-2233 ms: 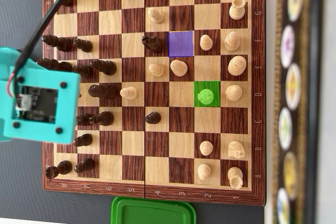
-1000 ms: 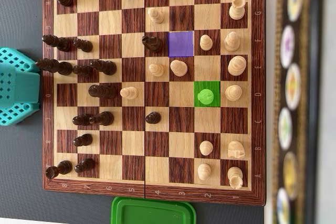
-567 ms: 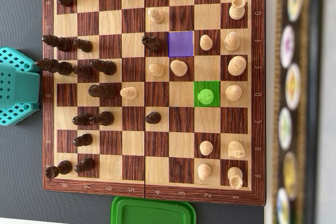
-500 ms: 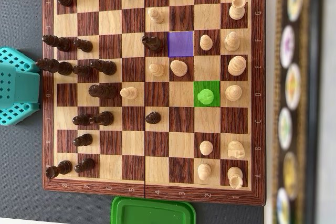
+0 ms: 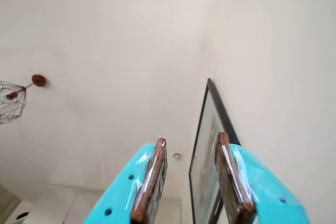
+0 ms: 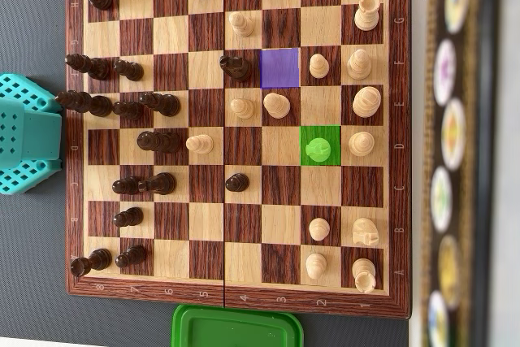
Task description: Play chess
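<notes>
Our tool (image 5: 191, 179) points up at the ceiling in the wrist view, its two rust-coloured pads (image 5: 149, 179) set apart w/ nothing between them. In the overhead view only the arm's teal body (image 6: 28, 142) shows, parked at the left edge of the chessboard (image 6: 236, 302), so the tool tips themselves aren't visible there.

The piece we'd judge is in play is the light knight tinted green (image 6: 318, 149) on a green-marked square, well apart from the arm, far across the board on its right half. The purple-marked square (image 6: 280, 67) looks like the target; it sits up and left of that knight, closer to the arm but not by much.

Risks from here, as we read it:
- The dark pieces (image 6: 154, 141) stand crowded directly in front of the arm, so a low reach could knock several over; we need height before crossing.
- A light piece (image 6: 277, 105) sits just below the purple square and a dark piece (image 6: 234, 65) just left of it; a wide-open tool coming down could clip either.
- The knight is irregularly shaped; an off-centre pinch may squirt it sideways into its neighbour (image 6: 361, 144)
- The wrist cam shows no board, so no close-up check for now
</notes>
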